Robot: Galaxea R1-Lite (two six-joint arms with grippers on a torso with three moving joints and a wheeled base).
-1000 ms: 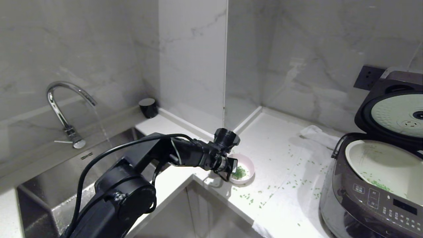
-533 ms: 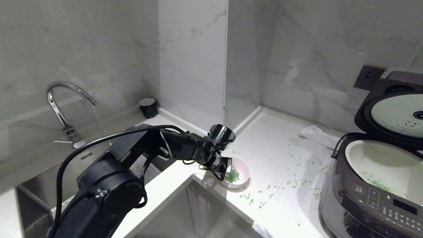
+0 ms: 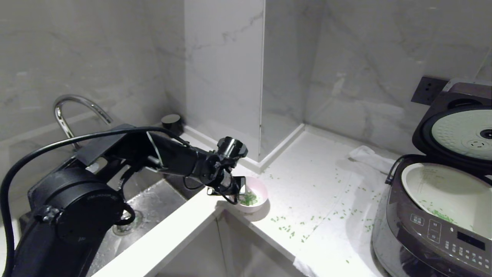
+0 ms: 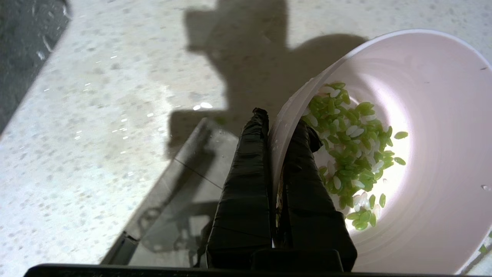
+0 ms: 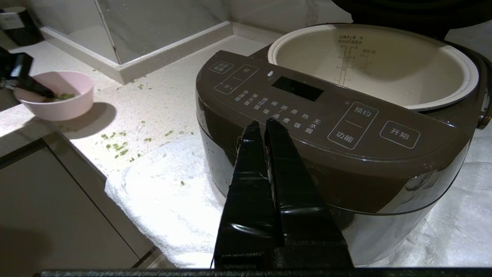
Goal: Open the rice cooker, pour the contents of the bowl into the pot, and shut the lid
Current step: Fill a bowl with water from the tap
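1. Left claw (image 3: 241,191) is pinched on the near-left rim of the bowl (image 3: 258,194): one finger (image 4: 246,184) outside the wall, the other inside.
2. Bowl sits at the counter (image 3: 307,181) edge, at the inner corner next to the sink (image 3: 153,204). It looks slightly tilted in the left wrist view; can't tell whether the base is touching the counter.
3. Contents (image 4: 351,154): small green bits with a few pale ones, piled inside the bowl against the wall nearest the claw.
4. More loose green bits (image 3: 286,229) are scattered over the counter between the bowl and the rice cooker, some on the white towel (image 5: 173,200).
5. Rice cooker (image 3: 434,227) stands at the right on the towel, well apart from the bowl. Lid (image 3: 457,127) is up, silver-white inner plate facing out.
6. Pot (image 5: 384,69) is seated in the cooker, uncovered, level marks visible on its wall. Head view shows a few green bits inside it.
7. Right claw (image 5: 261,125) is pressed together, empty, hanging just in front of the cooker's button panel (image 5: 307,111); can't tell if the tips touch it.
8. Background: faucet (image 3: 73,115) over the sink, small black cup (image 3: 172,120) by the wall, wall socket (image 3: 428,90) behind the cooker.
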